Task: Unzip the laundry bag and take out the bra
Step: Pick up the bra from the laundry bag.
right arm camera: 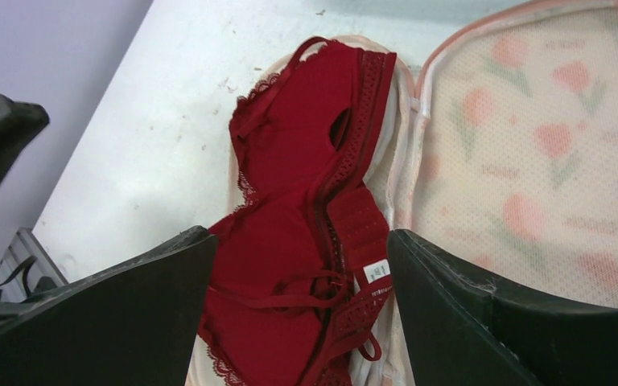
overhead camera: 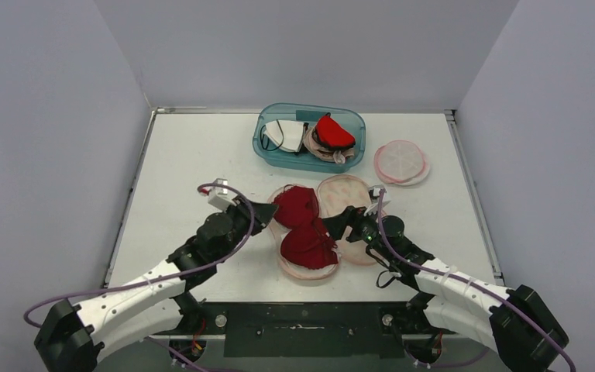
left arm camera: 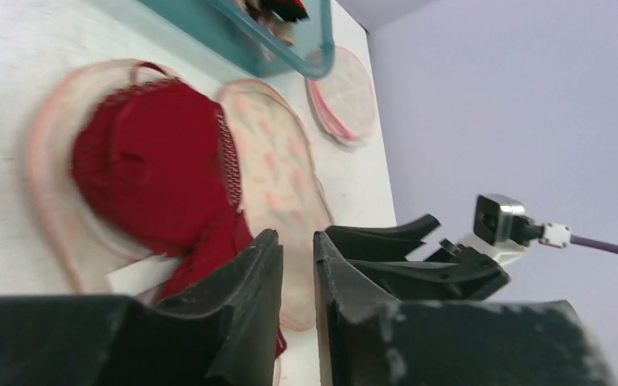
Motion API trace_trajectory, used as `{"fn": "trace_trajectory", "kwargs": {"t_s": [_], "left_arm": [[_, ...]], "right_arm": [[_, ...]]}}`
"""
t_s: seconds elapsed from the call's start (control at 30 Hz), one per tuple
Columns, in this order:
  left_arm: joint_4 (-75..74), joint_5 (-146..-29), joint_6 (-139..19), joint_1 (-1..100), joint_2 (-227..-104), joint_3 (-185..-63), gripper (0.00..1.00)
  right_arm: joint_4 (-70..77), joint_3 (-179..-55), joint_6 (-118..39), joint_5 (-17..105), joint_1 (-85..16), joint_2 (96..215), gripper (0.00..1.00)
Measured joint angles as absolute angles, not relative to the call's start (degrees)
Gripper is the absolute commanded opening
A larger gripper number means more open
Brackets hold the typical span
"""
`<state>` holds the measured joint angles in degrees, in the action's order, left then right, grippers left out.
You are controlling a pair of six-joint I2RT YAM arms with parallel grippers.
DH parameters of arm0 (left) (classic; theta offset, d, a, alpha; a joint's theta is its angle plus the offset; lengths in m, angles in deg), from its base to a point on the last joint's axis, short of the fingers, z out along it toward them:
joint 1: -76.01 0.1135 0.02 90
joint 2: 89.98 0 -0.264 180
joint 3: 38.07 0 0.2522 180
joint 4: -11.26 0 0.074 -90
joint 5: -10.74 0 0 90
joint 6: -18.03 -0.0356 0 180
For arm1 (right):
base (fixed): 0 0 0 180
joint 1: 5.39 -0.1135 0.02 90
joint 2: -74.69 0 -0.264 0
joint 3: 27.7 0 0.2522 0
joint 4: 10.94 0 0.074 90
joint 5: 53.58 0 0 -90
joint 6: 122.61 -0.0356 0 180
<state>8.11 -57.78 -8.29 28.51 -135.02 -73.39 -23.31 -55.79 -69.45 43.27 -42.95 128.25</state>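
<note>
The laundry bag (overhead camera: 348, 198) lies unzipped in the middle of the table, a pink mesh clamshell with a tulip print, its flap (right arm camera: 531, 145) folded open to the right. The red lace bra (overhead camera: 304, 229) lies folded in the bag's left half (left arm camera: 48, 185). My left gripper (overhead camera: 268, 214) sits at the bra's left edge, its jaws a narrow gap apart with nothing between them (left arm camera: 296, 237). My right gripper (overhead camera: 342, 225) hovers just right of the bra, open wide, and the bra (right arm camera: 290, 161) shows between its fingers (right arm camera: 299, 241) untouched.
A teal plastic bin (overhead camera: 263, 143) stands behind the bag, holding a red garment (overhead camera: 333, 130) and a white one (overhead camera: 285, 136). A round pink mesh bag (overhead camera: 401, 161) lies to the bin's right. Walls enclose the table on three sides.
</note>
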Motion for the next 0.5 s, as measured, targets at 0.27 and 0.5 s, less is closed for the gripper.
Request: {"fn": "trace_trajectory", "kwargs": {"t_s": [0.27, 0.5], "left_arm": [[19.7, -71.2, -12.9, 28.5, -158.4, -78.5, 0.00], [26.2, -74.9, -14.1, 30.5, -169.2, -77.5, 0.00]], "right_arm": [[-26.3, -54.8, -71.1, 43.6, -43.0, 131.4, 0.82], [-27.9, -54.8, -72.2, 45.9, -43.0, 134.1, 0.82]]}}
